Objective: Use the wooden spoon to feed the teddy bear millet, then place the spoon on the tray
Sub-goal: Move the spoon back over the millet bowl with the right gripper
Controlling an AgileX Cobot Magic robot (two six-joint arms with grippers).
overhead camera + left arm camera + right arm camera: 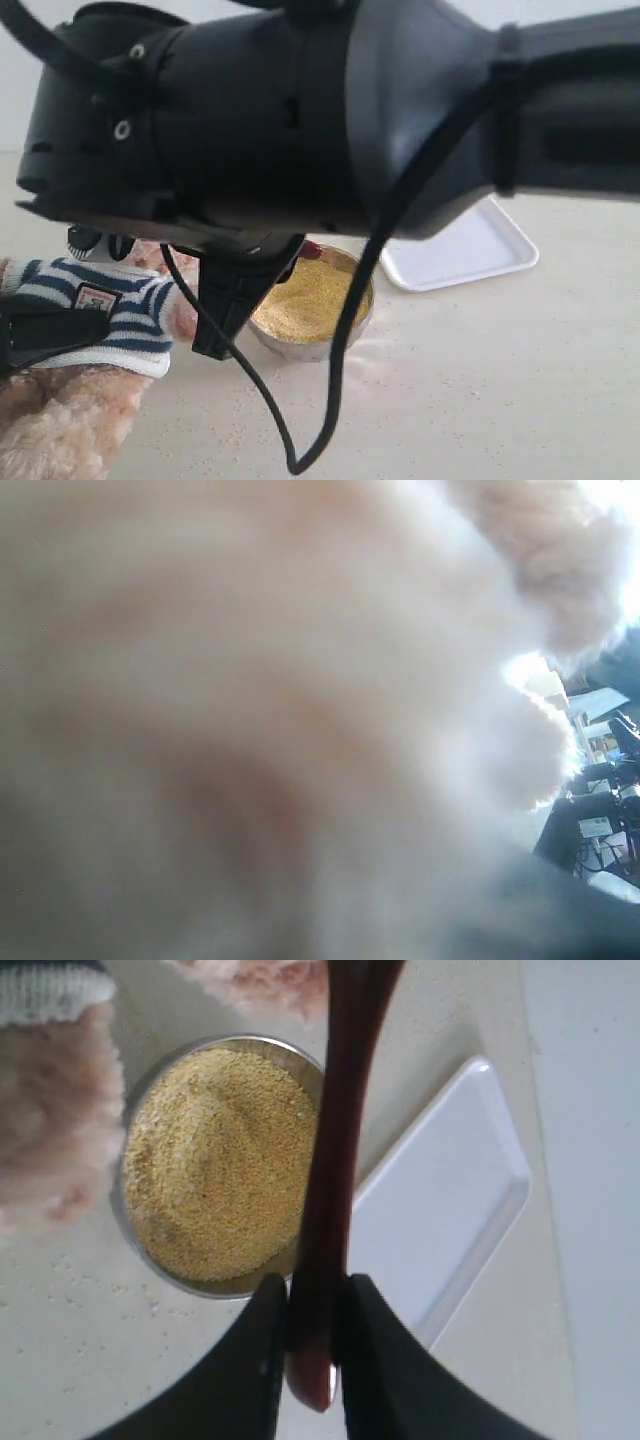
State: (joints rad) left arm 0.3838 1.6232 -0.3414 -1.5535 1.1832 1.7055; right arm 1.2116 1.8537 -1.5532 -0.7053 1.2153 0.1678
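**Exterior view.** A black arm (300,110) close to the lens hides most of the scene. Below it I see the teddy bear (105,310) at the left in its striped shirt, the millet (305,300) heaped in a metal bowl (300,350) just beside the bear, and the tray (470,250) lying bare beyond the bowl. Loose grains dot the desk (480,380).

**Left wrist view.** Blurred plush fills the picture, so the camera sits hard against the bear, probably to steady it for feeding. The left tool is not visible here, and I cannot tell how its jaws stand.

**Right wrist view.** The right tool (312,1295) is clamped on the wooden spoon (335,1160) near the handle's end. That gives the spoon its full reach, out past the bowl's rim toward the bear's fur. The scooping end runs out of frame, so any load is hidden. I judge that feeding is in hand, and the tray lies near for setting the spoon down afterwards.
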